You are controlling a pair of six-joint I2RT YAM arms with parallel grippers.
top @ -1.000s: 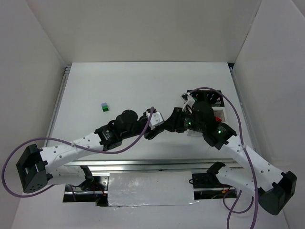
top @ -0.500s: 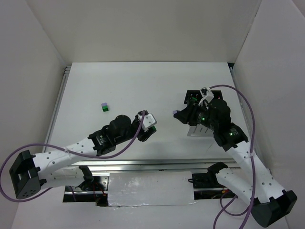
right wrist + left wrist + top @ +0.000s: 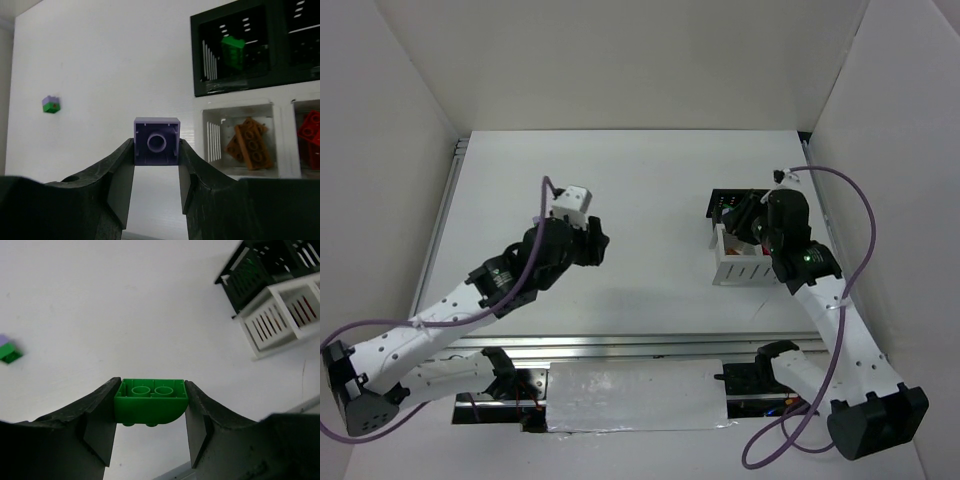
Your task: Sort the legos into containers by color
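Green brick (image 3: 151, 402) is pinched in left claw (image 3: 151, 390), lavender brick (image 3: 156, 141) in right claw (image 3: 156, 150), each across flat sides; both judged light, rigid, slick.

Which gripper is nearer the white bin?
Right. The right gripper, holding a lavender brick, hangs by the white bin; the left gripper, holding a green brick, is far to its left.

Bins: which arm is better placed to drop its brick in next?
Right. The right hand, shut on a lavender brick, hangs right at the bins; the left hand, gripping a green brick, is far out to their left.
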